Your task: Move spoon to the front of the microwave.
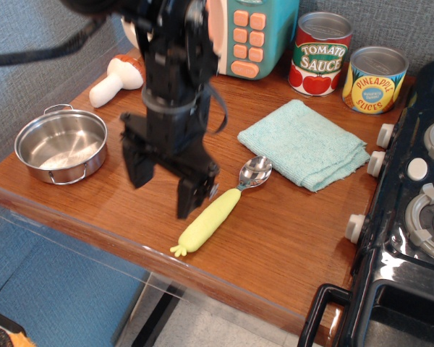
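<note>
Pincer [163, 186] hangs over the bench [289, 238], jaws spread wide, nothing between them. One finger sits to the viewer's left at approx. the pot side, the other reaches down toward the spoon handle. Height above the wood: can't tell from this single view.

Spoon [215, 210] lies flat on the bench, near the front edge, just to the viewer's right of the pincer and a little nearer the camera. Long axis runs diagonal: metal bowl points up-right toward the teal cloth [304, 143], almost touching its near corner; frilled yellow-green handle end points down-left toward the bench edge. Nearer finger is just left of the upper handle in the picture; contact unconfirmed.

Judgement: the jaw gap looks set roughly across the handle's line, so a short shift to the right plus descent should bracket the thick handle, approx. mid-length. Handle is the better grip vs. the slick bowl.

Microwave [253, 36] stands at the back of the bench, well apart from the spoon; the arm hides part of its door. Strip of wood in front of it, beside the mushroom toy [116, 78], appears free.
</note>
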Tool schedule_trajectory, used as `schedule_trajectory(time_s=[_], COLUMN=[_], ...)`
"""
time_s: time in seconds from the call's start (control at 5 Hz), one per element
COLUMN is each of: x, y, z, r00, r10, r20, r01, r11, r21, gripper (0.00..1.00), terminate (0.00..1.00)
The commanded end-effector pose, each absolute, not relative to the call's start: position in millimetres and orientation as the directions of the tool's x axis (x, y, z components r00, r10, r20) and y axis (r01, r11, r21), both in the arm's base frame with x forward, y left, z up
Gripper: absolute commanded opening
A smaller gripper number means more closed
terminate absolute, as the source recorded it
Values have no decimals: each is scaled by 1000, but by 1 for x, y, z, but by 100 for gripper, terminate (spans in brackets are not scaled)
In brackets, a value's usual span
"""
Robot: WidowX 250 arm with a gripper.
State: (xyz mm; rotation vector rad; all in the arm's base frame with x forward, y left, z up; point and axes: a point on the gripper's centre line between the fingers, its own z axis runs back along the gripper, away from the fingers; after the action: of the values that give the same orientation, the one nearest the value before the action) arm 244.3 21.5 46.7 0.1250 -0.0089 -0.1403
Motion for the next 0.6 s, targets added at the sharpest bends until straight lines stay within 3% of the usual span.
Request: schedule_trajectory(time_s=[0.0,0.4], x=[238,235], y=[3,0], z=[20,11], r00=[995,993], r10=[-95,-97], r20=[40,69], r01=[87,84], r11=[983,981], r21=[164,174], gripper=[100,100], terminate=[0,0])
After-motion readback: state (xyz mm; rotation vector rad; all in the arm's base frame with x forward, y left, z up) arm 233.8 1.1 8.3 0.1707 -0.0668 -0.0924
